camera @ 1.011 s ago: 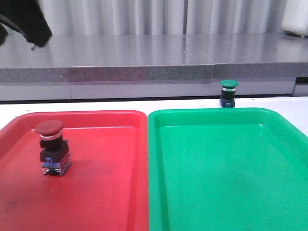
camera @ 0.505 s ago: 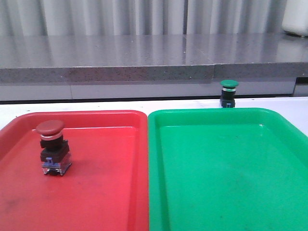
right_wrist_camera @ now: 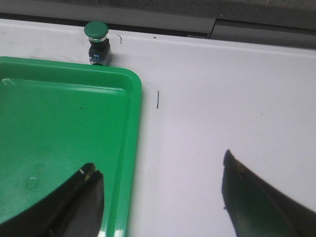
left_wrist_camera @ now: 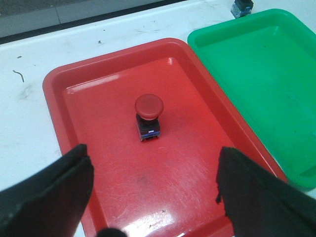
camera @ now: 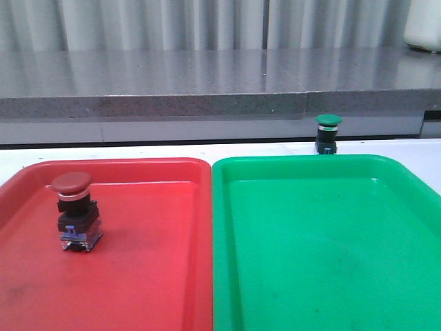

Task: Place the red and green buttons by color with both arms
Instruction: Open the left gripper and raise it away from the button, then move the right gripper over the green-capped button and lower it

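Red button [camera: 74, 210] stands upright in the red tray [camera: 138, 276], cap up, toward the tray's 9 o'clock side in the front view. Colour matches the tray, so that half of the sort reads as done.

Left gripper [left_wrist_camera: 153, 195] hangs above the near part of the red tray, jaws spread wide, nothing between them. Red button sits clear ahead of the fingers, no contact. My read: it's open and backed off because it has nothing left to hold there.

Green button [camera: 328, 133] is the open item. It stands upright on the white table [right_wrist_camera: 222, 98], just past the far rim of the green tray [camera: 324, 241], around 1 o'clock from the tray's centre in the front view. Near the rim; can't tell if it touches. Not in the tray, so not sorted yet.

Right gripper [right_wrist_camera: 160, 195] is also spread wide and empty. It hovers over the green tray's near right edge, one finger over the tray floor, the other over bare table. Green button is well apart from it, across the tray.

Judgement: the next job is for the right arm, since it's on the button's side. It needs to reach forward over the tray, close on the black body below the cap, lift clear of the rim and set it down inside. Risk: narrow base under a wide cap, so a glancing finger could tip it over.
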Motion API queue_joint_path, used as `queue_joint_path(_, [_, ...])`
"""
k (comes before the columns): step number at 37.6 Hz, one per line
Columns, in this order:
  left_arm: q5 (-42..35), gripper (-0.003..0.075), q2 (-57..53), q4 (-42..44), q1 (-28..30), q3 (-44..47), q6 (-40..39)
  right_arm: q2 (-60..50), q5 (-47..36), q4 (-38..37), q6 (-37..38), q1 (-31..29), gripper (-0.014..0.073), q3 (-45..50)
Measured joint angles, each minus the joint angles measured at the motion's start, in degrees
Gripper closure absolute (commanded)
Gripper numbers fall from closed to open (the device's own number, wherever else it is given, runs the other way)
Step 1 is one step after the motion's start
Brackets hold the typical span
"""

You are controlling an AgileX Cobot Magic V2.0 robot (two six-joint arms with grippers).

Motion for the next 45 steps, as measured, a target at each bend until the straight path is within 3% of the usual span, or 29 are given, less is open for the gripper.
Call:
queue_joint_path(7, [0.0,0.0205,0.0,0.0,0.0,0.0,0.0,2.2,-0.8,0.0,-1.5,0.1,-0.0073,-1.0])
queue_joint_path(15, [0.0,0.0205,0.0,0.0,0.0,0.0,0.0,12.2,-0.6,0.0,-1.9,3.9,-0.0068,-7.8])
queue_joint_path(23, [0.0,0.0205,0.0,0.0,0.0,0.0,0.0,33.9,-1.7,0.0,-1.9,9.7,-0.0068,-21.8])
queue_joint_path(32, [0.0,0.0205,0.0,0.0,0.0,0.0,0.0,56.0,-1.9,0.0,1.0,10.0,-0.0068,-36.8])
queue_joint_path(45, [0.0,0.0205,0.0,0.0,0.0,0.0,0.0,75.0,-2.1,0.0,8.8,9.1,-0.0068,-51.3])
